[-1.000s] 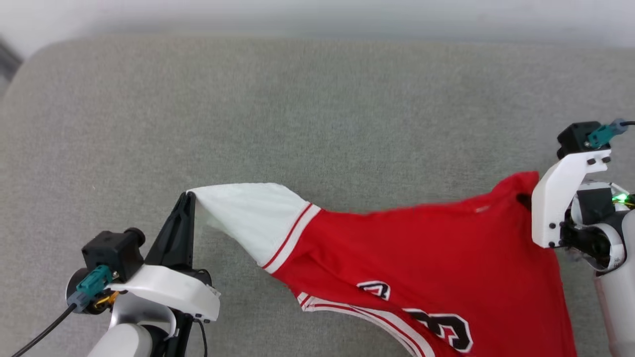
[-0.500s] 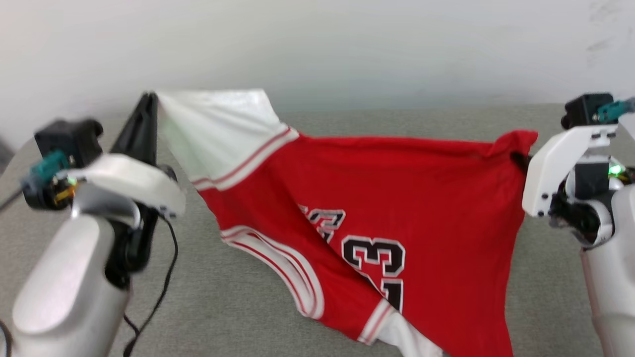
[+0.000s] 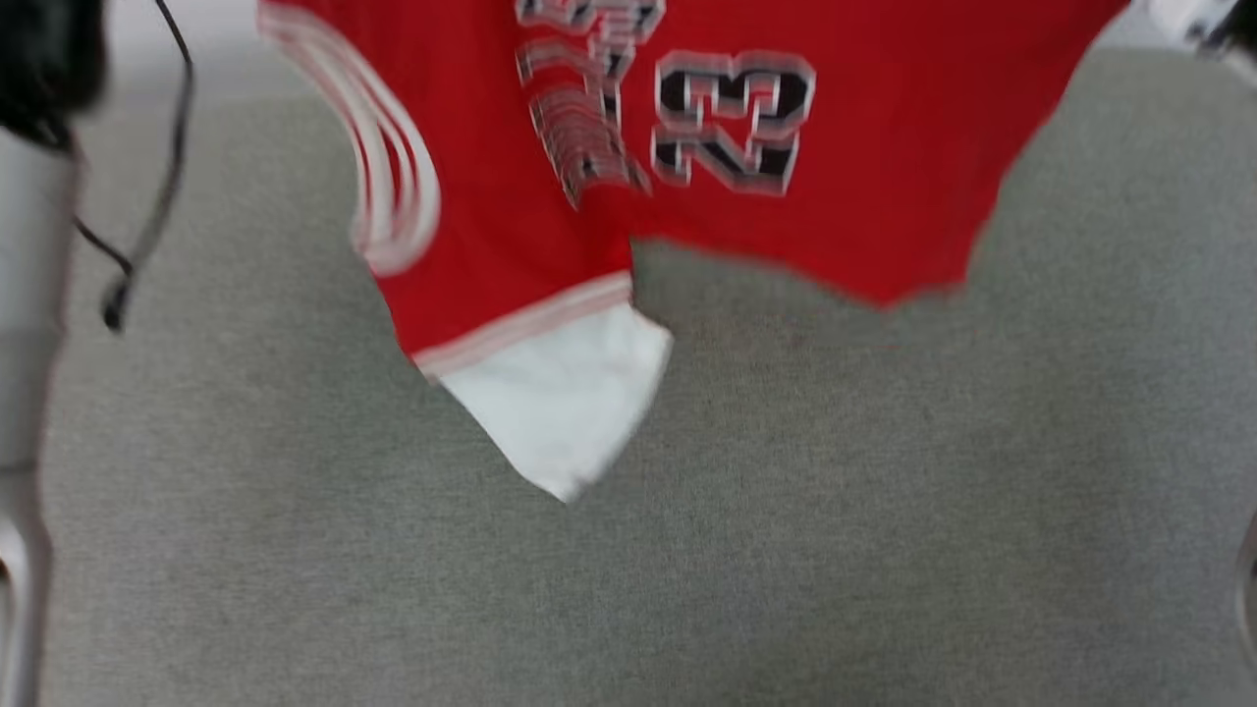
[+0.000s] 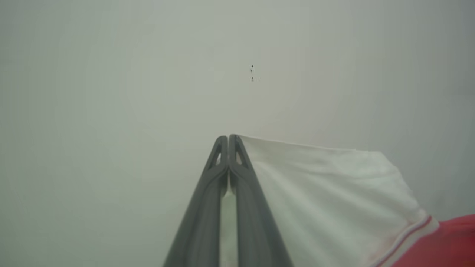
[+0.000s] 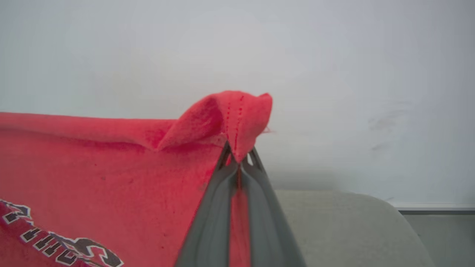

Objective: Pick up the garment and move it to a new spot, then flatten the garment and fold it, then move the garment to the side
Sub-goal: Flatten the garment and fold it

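The garment (image 3: 884, 196), a red shirt with black white-outlined lettering and a "23", hangs in the air above the grey padded surface (image 3: 884, 511), spread between my two arms. One white sleeve (image 3: 560, 403) dangles at its lowest point. My left gripper (image 4: 228, 139) is shut on the edge of the other white sleeve (image 4: 326, 193). My right gripper (image 5: 239, 154) is shut on a bunched red corner (image 5: 237, 115) of the garment, near a stitched seam. The head view is blurred.
A pale wall (image 5: 334, 74) stands behind the grey surface, whose rounded corner (image 5: 352, 222) lies below my right gripper. My left forearm (image 3: 29, 295) and a dangling black cable (image 3: 147, 216) are at the head view's left edge.
Both arms have lifted the garment off the grey surface, so it now hangs free with the lower white sleeve dangling. The head camera has also shifted.
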### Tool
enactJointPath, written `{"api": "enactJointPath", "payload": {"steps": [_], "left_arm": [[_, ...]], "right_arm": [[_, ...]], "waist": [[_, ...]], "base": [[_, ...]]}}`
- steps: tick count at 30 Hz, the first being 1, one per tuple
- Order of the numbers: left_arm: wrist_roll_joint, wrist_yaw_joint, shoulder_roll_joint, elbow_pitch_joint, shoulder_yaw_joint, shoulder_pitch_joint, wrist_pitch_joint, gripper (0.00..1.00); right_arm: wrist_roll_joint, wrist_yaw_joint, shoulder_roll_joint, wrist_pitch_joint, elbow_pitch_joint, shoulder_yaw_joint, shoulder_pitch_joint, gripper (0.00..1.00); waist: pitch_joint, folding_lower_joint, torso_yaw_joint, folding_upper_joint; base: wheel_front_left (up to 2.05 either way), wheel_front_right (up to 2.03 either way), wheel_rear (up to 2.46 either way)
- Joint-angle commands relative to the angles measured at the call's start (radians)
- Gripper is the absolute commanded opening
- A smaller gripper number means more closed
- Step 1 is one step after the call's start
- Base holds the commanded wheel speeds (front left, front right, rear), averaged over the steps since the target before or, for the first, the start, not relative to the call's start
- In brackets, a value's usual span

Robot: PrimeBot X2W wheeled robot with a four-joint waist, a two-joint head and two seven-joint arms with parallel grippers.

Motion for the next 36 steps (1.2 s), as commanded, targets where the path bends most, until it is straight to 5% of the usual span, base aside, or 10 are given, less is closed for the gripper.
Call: {"api": "enactJointPath", "payload": {"steps": [1,10,16,28,36], "left_arm": [[0.019,-0.009,0.013,0.020,0.004,-0.091,-0.013,0.00],[0.086,-0.040,0.040,0.073,-0.002,-0.467,-0.033,0.00],[0.095,-0.045,0.046,0.085,0.000,-0.579,-0.037,0.00],[0.032,-0.037,0.021,0.111,0.016,-0.439,-0.059,0.00],[-0.064,-0.081,-0.050,0.239,0.030,-0.174,-0.144,0.00]], "right_arm": [[-0.006,0.000,0.005,-0.016,0.018,-0.011,-0.068,0.00],[-0.009,0.000,-0.014,-0.166,0.085,-0.019,-0.402,0.00],[0.014,0.000,-0.028,-0.248,0.143,0.029,-0.541,0.00],[0.085,0.000,-0.044,-0.310,0.308,0.159,-0.558,0.00],[0.149,0.000,-0.030,-0.376,0.454,0.262,-0.382,0.00]], "waist": [[0.128,0.0000,-0.021,-0.0001],[0.344,0.0000,-0.036,-0.0001],[0.425,0.0000,-0.040,-0.0001],[0.496,0.0000,-0.020,-0.0001],[0.380,0.0000,0.027,-0.0001]], "base": [[0.00,0.00,0.00],[0.00,0.00,0.00],[0.00,0.00,0.00],[0.00,0.00,0.00],[0.00,0.00,0.00]]}}
